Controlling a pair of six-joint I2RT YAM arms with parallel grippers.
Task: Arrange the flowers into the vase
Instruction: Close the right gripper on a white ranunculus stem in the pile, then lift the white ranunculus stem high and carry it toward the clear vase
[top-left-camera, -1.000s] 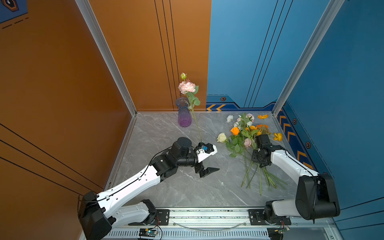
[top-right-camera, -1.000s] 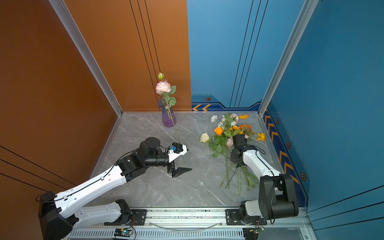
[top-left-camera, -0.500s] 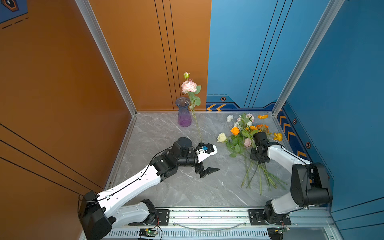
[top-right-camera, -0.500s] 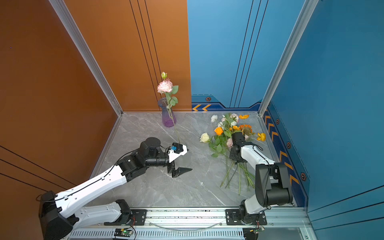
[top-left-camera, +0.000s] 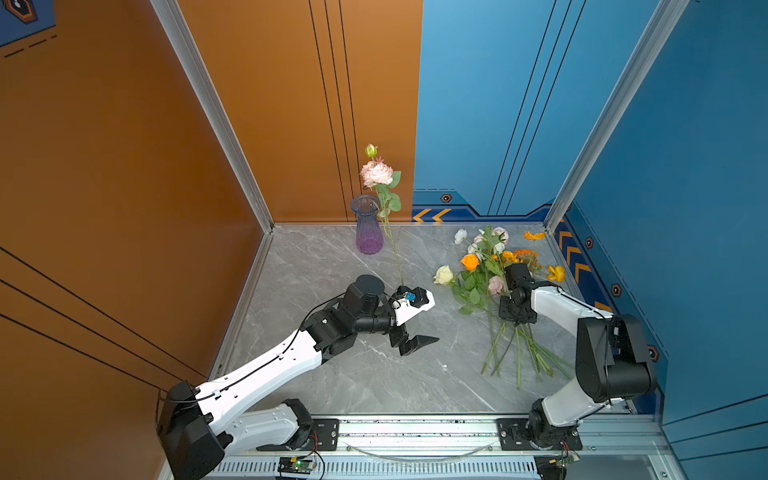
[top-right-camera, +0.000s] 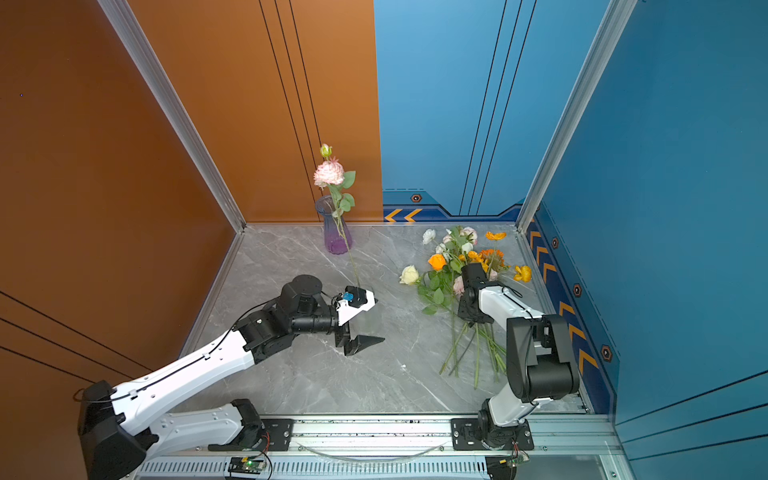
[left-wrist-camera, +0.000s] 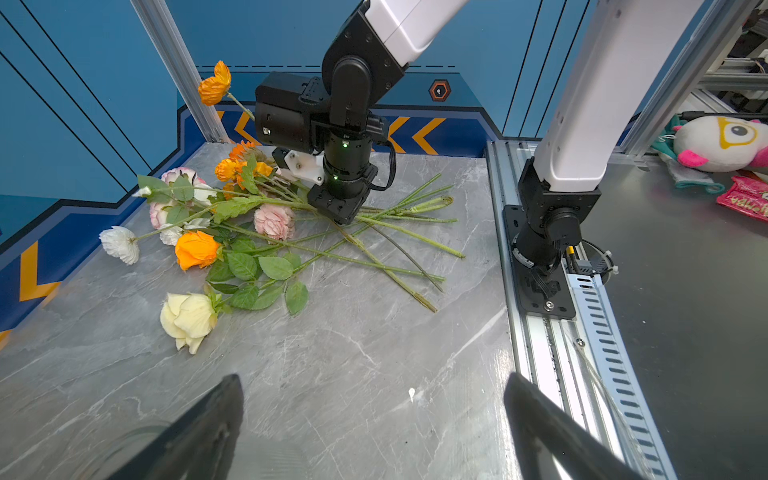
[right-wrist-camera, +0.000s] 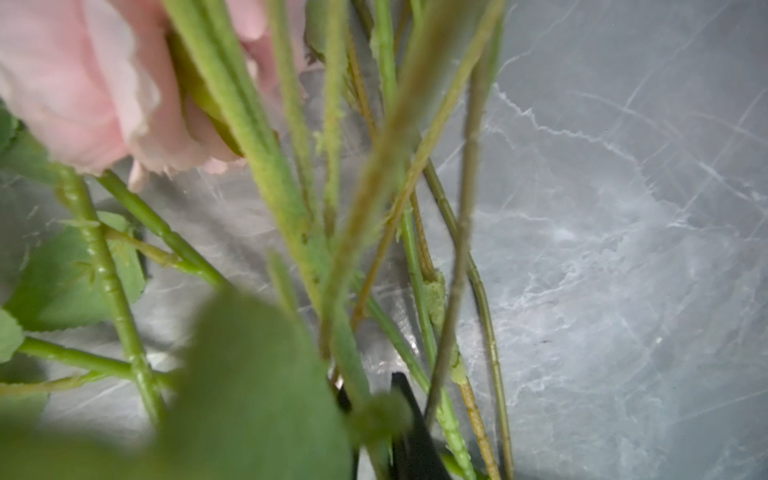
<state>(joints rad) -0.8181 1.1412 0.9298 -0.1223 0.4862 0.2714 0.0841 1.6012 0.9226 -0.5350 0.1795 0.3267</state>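
Most of the flowers (top-left-camera: 482, 286) lie fanned on the table (top-left-camera: 353, 386) beneath the right hand (right-wrist-camera: 370, 419), planted among their crossed stems (left-wrist-camera: 386, 226), probably to pick some out; its fingers (right-wrist-camera: 409, 436) stand almost closed about several stems, a blurred leaf (right-wrist-camera: 249, 395) hiding the contact. The left hand (left-wrist-camera: 374, 390) hovers wide open, empty. Beyond it stand the vase (top-left-camera: 368, 226) and one pink flower (top-left-camera: 376, 174), stem foot hidden behind the wrist (top-left-camera: 411, 297).

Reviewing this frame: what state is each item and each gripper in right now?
vase: upright.
left gripper: wide open, empty.
pink flower: upright, stem passing the vase, lower end hidden behind the left gripper.
loose flowers: lying heaped on the table.
right gripper: down among their stems, closing on several.
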